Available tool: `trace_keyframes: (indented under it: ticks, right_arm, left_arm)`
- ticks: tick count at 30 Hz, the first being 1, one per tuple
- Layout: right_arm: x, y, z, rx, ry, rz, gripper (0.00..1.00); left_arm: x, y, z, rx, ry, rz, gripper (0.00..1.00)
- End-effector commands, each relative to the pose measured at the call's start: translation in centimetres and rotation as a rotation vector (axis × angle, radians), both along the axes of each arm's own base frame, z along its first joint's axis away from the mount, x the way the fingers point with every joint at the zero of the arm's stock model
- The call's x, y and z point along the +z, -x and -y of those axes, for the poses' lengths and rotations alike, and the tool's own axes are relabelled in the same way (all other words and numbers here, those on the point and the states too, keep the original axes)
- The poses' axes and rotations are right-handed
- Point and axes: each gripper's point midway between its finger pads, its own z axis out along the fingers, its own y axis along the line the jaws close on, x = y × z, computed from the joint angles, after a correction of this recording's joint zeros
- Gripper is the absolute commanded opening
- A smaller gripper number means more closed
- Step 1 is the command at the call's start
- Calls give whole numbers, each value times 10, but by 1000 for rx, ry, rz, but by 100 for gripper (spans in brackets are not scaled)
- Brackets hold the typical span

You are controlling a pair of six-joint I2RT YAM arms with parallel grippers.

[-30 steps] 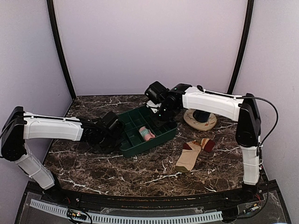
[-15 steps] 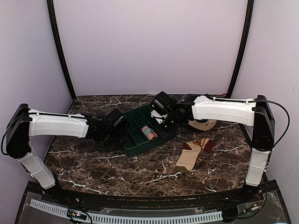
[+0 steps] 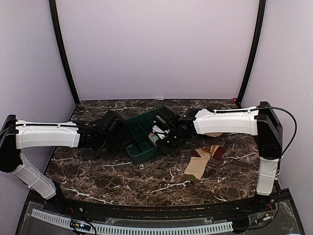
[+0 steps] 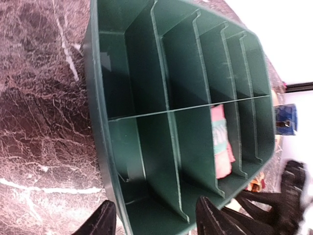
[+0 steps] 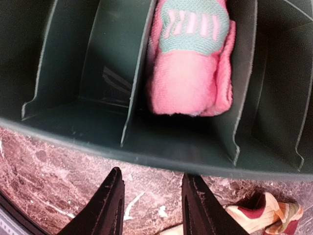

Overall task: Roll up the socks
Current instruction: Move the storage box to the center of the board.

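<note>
Left tool (image 4: 154, 208) spread, the green tray's (image 3: 139, 152) left edge between its fingers but not pinched. Right tool (image 5: 153, 175) spread and empty, just off the tray's near wall. Rolled pink sock (image 5: 188, 63) sits in a tray compartment. Tan sock (image 3: 199, 164) lies flat on the bench (image 3: 146, 181), right of the tray. Risk: either tool nudges the unheld tray, spilling the roll.

The hand (image 4: 156, 223) has its fingers spread at the near wall of a green tray (image 4: 96, 98). Ahead and to its right, a bunched pink sock (image 4: 221, 147) lies in one compartment. Marbled surface (image 4: 44, 122) shows to its left.
</note>
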Motion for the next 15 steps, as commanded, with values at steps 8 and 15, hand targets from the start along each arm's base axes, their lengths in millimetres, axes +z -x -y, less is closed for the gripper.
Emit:
trace_keyframes:
  ticks: [8, 15]
  right_arm:
    - [-19, -34, -27, 4, -48, 26, 37]
    - [-24, -79, -51, 12, -80, 54, 36]
  left_arm:
    - [34, 8, -24, -50, -24, 188, 58]
    - [33, 14, -30, -90, -47, 252, 58]
